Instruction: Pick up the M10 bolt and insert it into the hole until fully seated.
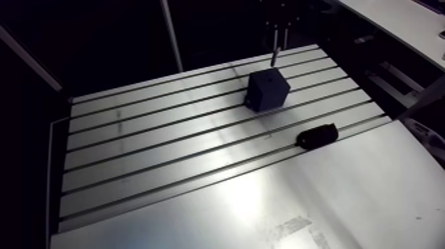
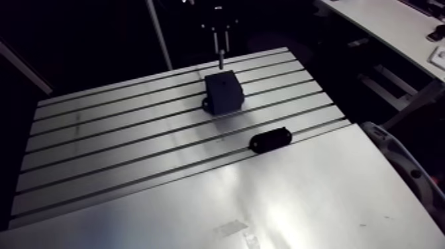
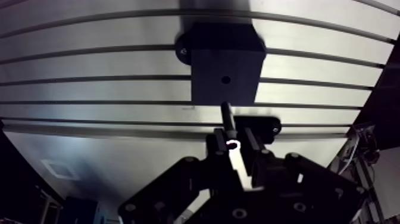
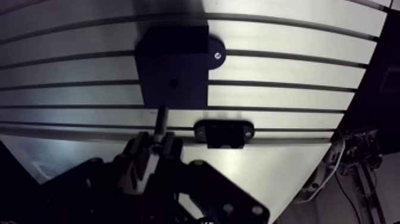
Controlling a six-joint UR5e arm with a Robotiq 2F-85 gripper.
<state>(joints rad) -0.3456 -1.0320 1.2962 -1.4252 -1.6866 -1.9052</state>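
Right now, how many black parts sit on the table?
2. A block with a hole stands on the slotted table; a low oblong piece lies apart from it, by the last slots.

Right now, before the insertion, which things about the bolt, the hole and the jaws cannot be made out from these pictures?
- Head of the bolt: wrist view, hidden between the jaws; only the shank shows.
- Depth of the hole: wrist view, only a small dark dot in the dark block.
- Gap from bolt tip to block: arm view, too small and dark to judge.
- Black oval part: both views, too dark to identify.
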